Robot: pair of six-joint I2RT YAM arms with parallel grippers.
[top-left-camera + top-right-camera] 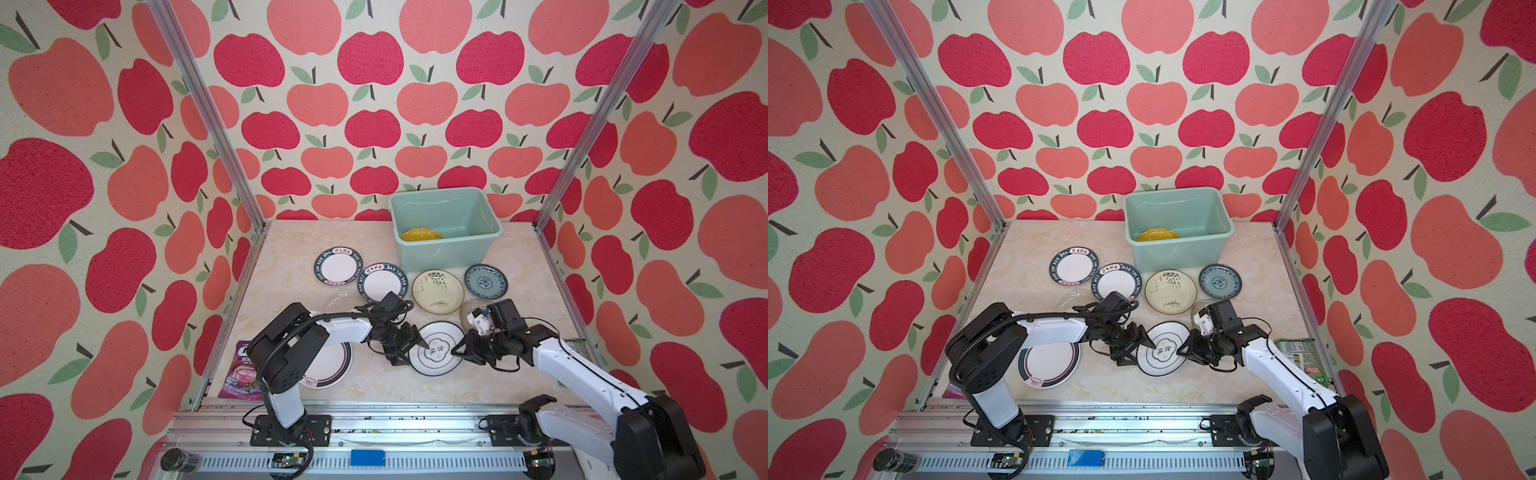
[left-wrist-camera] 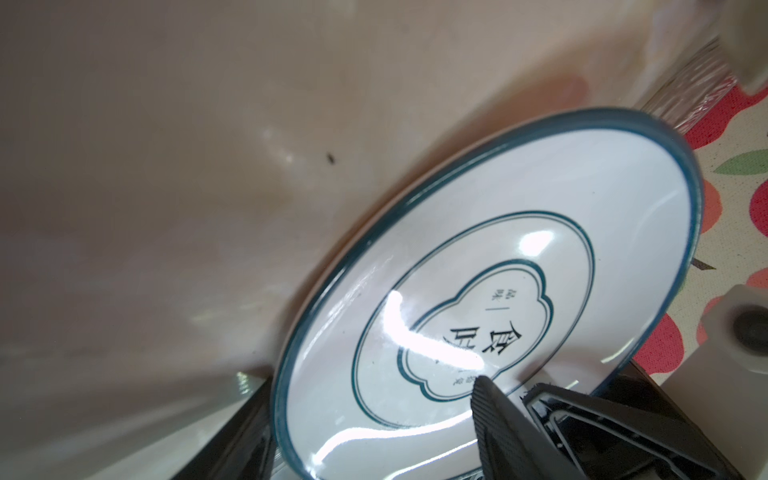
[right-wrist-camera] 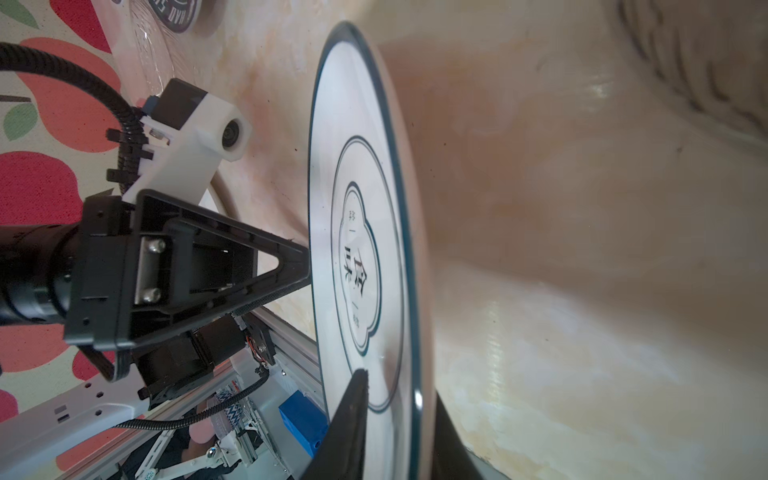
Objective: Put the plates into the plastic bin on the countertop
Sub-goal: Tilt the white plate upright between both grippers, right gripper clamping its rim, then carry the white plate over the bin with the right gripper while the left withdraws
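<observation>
Bright, even daylight fills both top views, which are sharp, though the rails point(image 1: 208, 112) bow toward the edges. The wrist views are softer: the near desk point(image 2: 166, 208) smears, and white glare streaks the emblem plate point(image 2: 490, 266), perhaps from overhead lamps.

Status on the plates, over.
Left gripper jaws open, tip on emblem plate. Right gripper jaws shut on its rim. Yellow plate in bin. Nothing blocking.

Both top views look steeply down from high above the front rail point(image 1: 374, 417), facing the apple-patterned back wall point(image 1: 374, 104), and share the whole countertop point(image 1: 291, 249). The wrist views sit low and close on opposite sides of the emblem plate point(image 2: 540, 187) point(image 3: 357, 124). Each catches the other arm's camera: the right wrist camera point(image 2: 746, 332) and the left wrist camera point(image 3: 230, 133).
</observation>
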